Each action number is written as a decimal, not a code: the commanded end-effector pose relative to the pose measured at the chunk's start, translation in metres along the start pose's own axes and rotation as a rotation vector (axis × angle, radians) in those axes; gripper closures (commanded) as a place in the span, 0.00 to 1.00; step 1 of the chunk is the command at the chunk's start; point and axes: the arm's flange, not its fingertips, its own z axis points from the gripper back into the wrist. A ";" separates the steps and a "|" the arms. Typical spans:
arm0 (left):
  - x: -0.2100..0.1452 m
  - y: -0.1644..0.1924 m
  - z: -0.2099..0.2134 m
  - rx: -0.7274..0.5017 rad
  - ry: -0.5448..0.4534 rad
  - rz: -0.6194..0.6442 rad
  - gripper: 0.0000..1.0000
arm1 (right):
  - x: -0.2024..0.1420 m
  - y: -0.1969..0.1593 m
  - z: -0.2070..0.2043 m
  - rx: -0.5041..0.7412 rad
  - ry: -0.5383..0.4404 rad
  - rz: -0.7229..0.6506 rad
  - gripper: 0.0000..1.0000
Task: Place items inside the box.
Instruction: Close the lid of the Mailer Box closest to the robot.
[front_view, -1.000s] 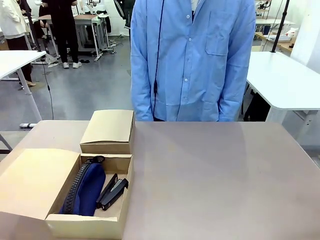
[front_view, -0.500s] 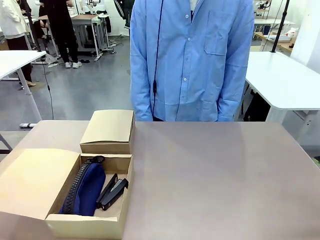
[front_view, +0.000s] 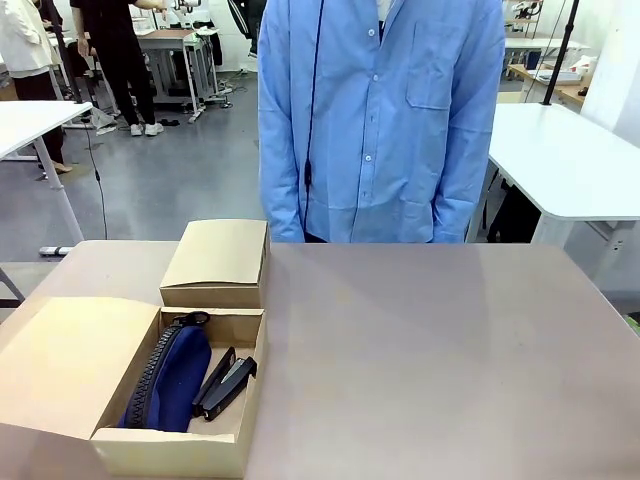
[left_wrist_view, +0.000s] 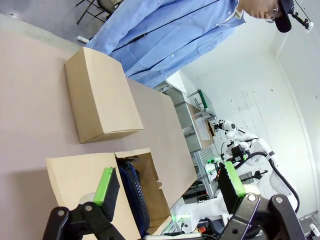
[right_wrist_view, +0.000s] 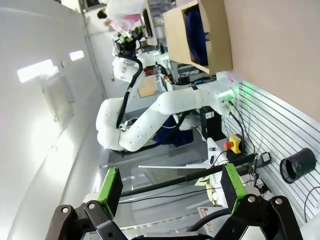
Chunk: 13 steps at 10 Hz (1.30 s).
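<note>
The open cardboard box (front_view: 175, 452) sits at the table's near left corner, its flap folded out to the left. Inside it lie a navy zip pouch (front_view: 175, 380) and, right of that, a black stapler (front_view: 230, 384). My left gripper (left_wrist_view: 169, 182) is open off to the side of the box (left_wrist_view: 75, 172), with the navy pouch (left_wrist_view: 131, 185) showing between its green pads and nothing held. My right gripper (right_wrist_view: 171, 184) is also open and empty, off the table's edge; the box (right_wrist_view: 216, 35) and pouch (right_wrist_view: 196, 27) are far from it at the picture's top.
A closed cardboard box (front_view: 217, 262) stands just behind the open one. A person in a blue shirt (front_view: 380, 120) stands at the far edge, arms hanging down. The brown tabletop (front_view: 430, 360) is bare to the right of the boxes.
</note>
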 end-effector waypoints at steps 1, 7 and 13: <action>0.001 -0.001 -0.001 -0.020 -0.019 -0.020 0.00 | -0.001 0.006 0.005 0.016 0.005 0.003 0.00; 0.031 -0.034 -0.066 -0.193 -0.195 -1.194 0.00 | -0.001 0.006 0.005 0.016 0.005 0.003 0.00; 0.033 -0.005 -0.094 0.049 0.092 -1.430 0.00 | -0.001 0.006 0.005 0.016 0.005 0.003 0.00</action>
